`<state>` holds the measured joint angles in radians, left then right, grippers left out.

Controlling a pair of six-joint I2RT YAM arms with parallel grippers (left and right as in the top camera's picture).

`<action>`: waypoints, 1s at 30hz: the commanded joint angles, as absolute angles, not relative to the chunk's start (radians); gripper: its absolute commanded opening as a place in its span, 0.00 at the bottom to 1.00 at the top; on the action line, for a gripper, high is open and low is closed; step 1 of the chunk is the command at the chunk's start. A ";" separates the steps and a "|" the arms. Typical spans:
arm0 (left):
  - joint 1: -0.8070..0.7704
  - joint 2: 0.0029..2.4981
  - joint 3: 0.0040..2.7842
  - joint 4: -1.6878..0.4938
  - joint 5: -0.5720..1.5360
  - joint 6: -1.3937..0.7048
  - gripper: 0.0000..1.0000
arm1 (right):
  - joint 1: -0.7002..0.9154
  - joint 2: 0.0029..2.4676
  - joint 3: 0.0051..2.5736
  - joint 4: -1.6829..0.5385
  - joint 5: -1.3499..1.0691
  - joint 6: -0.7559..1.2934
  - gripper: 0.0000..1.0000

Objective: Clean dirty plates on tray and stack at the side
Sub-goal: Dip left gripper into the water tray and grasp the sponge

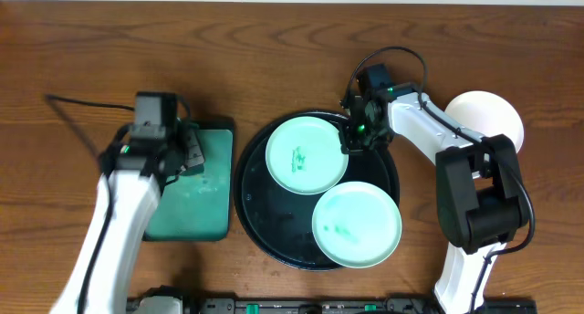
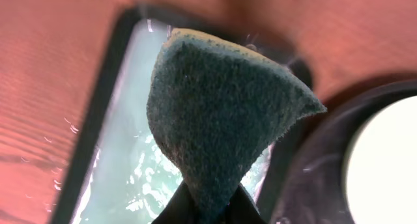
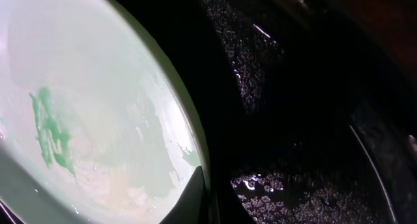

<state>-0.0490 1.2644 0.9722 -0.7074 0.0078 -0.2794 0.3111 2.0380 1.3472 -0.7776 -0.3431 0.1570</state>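
— While your left end effector [image 2: 205, 210] hangs over the teal tray [image 1: 196, 214], what is it carrying?

— It is clamped on the sponge [image 2: 221, 113]. You see the dark green scouring face toward the wrist camera and a yellow edge at the far tip. The wet teal tray lies directly beneath it.

— And your right end effector [image 1: 354, 139]?

— It is down inside the black tray [image 1: 274, 232], at the rim of the first mint plate [image 1: 306, 155]. In your wrist view one finger [image 3: 189, 201] lies across that plate's lip, right at the edge. You cannot tell from either view whether the jaws pinch the rim or only straddle it.

— Where is the dirt?

— Green smears sit on the plate's face, away from the finger, toward the plate's middle.

— The other plates?

— The second mint plate [image 1: 357, 225], also smeared green, lies in the same tray just beside the first, on the robot-base side of your right end effector. The white plate [image 1: 488, 113] sits on the bench outside the tray, on the end effector's outer side, partly hidden by your right arm.
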 commanded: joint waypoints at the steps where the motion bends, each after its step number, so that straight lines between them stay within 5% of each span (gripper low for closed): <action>1: -0.070 1.075 0.973 -0.701 -0.047 -0.209 0.07 | 0.316 2.051 1.345 -0.789 -0.341 0.167 0.01; 14: -0.083 0.816 0.973 -0.675 -0.072 -0.157 0.07 | 0.316 2.051 1.345 -0.786 -0.341 0.167 0.01; 30: -0.083 1.179 0.973 -0.672 -0.072 -0.205 0.07 | 0.316 2.051 1.345 -0.785 -0.342 0.167 0.01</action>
